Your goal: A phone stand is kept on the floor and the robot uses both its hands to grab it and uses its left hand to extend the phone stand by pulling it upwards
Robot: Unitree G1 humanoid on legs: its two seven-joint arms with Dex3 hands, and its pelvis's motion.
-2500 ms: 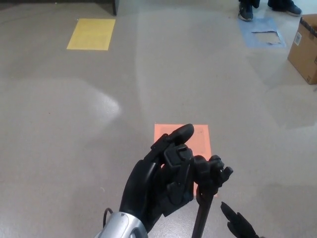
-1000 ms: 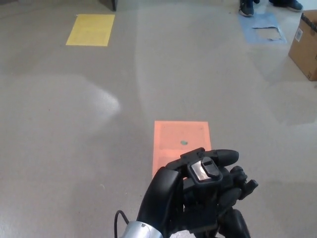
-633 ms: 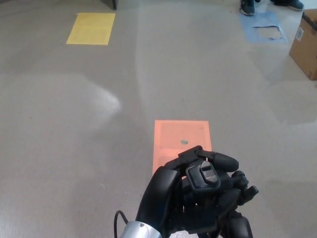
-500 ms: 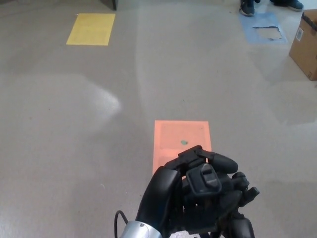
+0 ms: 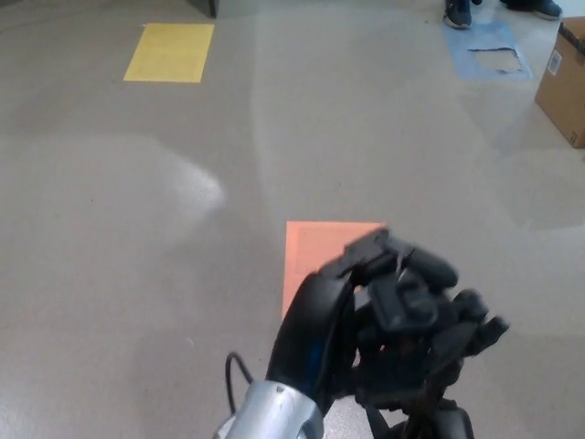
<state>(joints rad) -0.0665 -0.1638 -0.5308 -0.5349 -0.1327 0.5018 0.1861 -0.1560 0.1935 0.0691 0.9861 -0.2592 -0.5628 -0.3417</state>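
My left hand fills the lower middle of the head view, its black fingers curled and shut on the top of the phone stand. Only the stand's black head pokes out to the right of the hand, and motion blurs it. The pole below is hidden by the hand. A dark shape at the bottom edge under the left hand looks like my right hand; too little of it shows to tell its state or whether it touches the pole.
An orange floor square lies just behind the hand. A yellow square is far left, a blue mat and a person's shoes far right, a cardboard box at the right edge. A thin cable loops by my left wrist.
My left hand went from open beside the stand's head to shut over it. In the last half second it has risen and shifted slightly right, with the head in it.
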